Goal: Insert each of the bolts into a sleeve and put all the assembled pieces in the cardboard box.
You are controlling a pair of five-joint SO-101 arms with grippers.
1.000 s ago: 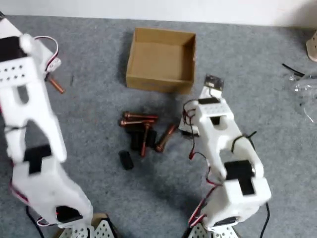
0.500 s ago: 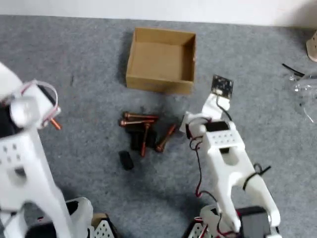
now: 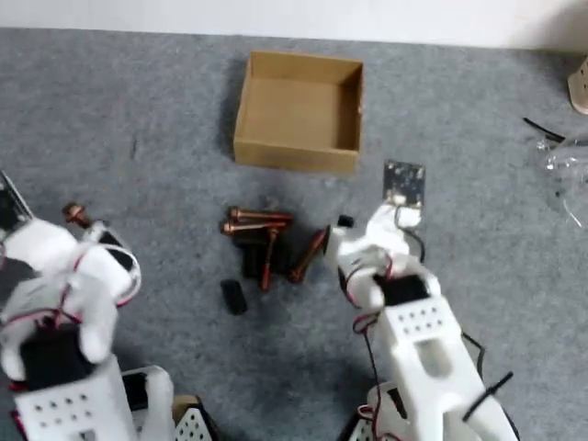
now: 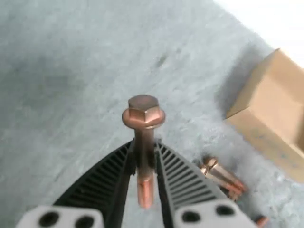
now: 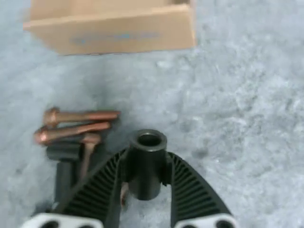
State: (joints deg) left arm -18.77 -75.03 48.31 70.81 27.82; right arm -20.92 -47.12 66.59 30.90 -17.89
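Cardboard box (image 3: 294, 152) is sitting where it was. My left arm (image 3: 64, 303) is pulling back toward its base. The left gripper (image 4: 142, 148) is clamping a bolt (image 4: 143, 114) upright by the shank. The right gripper (image 5: 147, 156) is swinging in beside the loose bolts (image 3: 265, 230), pinching a sleeve (image 5: 147, 171), bore up.

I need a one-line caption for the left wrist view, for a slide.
Left gripper shut on the shank of a copper bolt; more bolts and the cardboard box lie beyond on the grey mat.

Bolts (image 3: 262, 218) lie before cardboard box (image 3: 294, 154).
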